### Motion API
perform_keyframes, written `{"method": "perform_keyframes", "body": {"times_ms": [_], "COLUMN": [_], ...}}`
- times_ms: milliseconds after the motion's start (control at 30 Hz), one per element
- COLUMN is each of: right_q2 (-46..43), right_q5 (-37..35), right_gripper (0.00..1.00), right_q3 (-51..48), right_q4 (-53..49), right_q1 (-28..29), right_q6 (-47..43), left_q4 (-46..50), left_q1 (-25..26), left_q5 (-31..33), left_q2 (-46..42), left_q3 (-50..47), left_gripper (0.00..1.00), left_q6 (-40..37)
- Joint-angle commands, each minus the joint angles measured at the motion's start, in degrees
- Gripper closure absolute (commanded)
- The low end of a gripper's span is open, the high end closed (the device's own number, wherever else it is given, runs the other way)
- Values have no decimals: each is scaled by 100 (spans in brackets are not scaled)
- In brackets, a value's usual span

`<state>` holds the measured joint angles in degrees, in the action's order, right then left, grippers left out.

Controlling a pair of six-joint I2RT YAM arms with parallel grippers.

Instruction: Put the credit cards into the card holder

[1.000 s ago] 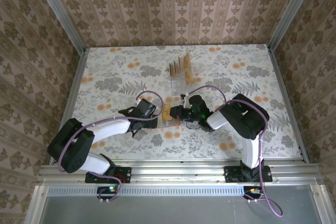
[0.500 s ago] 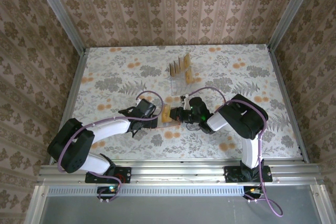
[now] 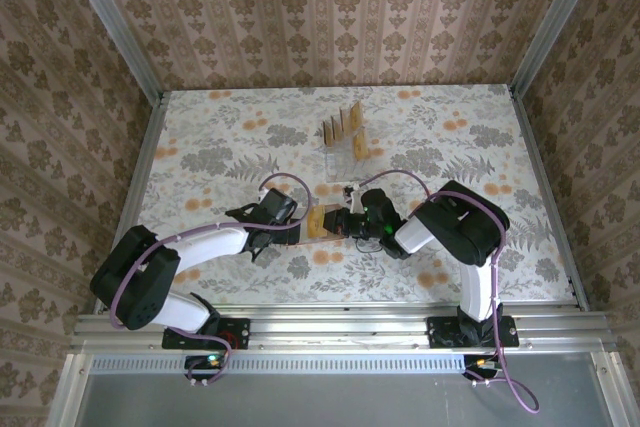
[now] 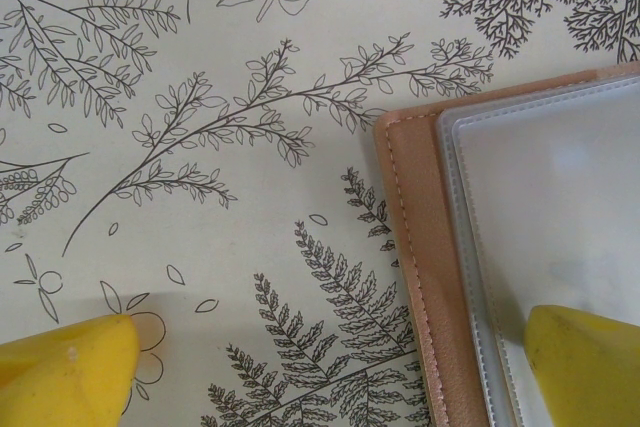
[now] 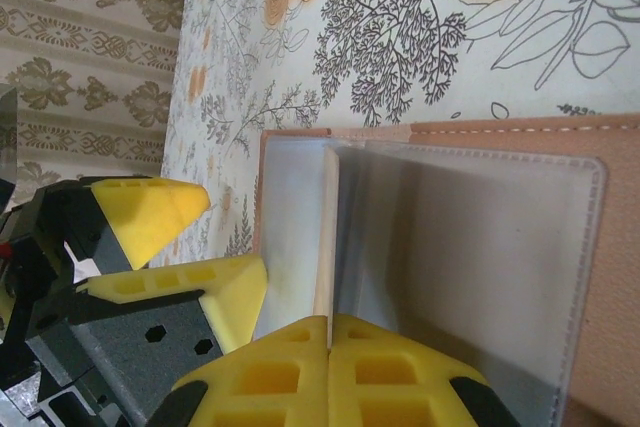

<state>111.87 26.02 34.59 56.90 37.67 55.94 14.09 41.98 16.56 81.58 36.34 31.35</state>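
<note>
The card holder (image 5: 620, 277) lies open on the table, reddish-brown with clear pockets (image 5: 470, 257). My right gripper (image 5: 328, 332) is shut on a tan credit card (image 5: 325, 237), seen edge-on, standing at the pocket's mouth. From above that credit card (image 3: 318, 220) shows between both grippers over the card holder (image 3: 318, 238). My left gripper (image 4: 325, 377) is open at the card holder's (image 4: 415, 247) left edge: one fingertip (image 4: 585, 362) rests on the clear pocket, the other on bare table. Its yellow fingers (image 5: 220, 292) show in the right wrist view too.
More credit cards (image 3: 342, 124) stand upright in a clear stand (image 3: 340, 154) at the far middle of the floral table (image 3: 220, 147). Metal rails and patterned walls close the table in on the left, right and back.
The right gripper has turned a little with the card, so the card's face shows wider from above. The left arm has stayed still.
</note>
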Motion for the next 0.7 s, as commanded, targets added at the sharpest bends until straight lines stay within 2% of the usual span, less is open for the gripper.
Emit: {"method": "perform_keyframes", "body": {"times_ms": [0, 667], "right_q2": [208, 320], "right_q5": [60, 43], "right_gripper": [100, 100], "right_q3": [-151, -391], "right_q4": [-25, 111], "right_q1": [56, 83], "right_q6": [35, 191], "left_q4": [252, 276], "left_q1": [12, 16], "left_q5": [85, 99], "left_q2": [-20, -15], "left_q3": [-118, -92], "left_gripper": [0, 0], "left_q6": [40, 48]}}
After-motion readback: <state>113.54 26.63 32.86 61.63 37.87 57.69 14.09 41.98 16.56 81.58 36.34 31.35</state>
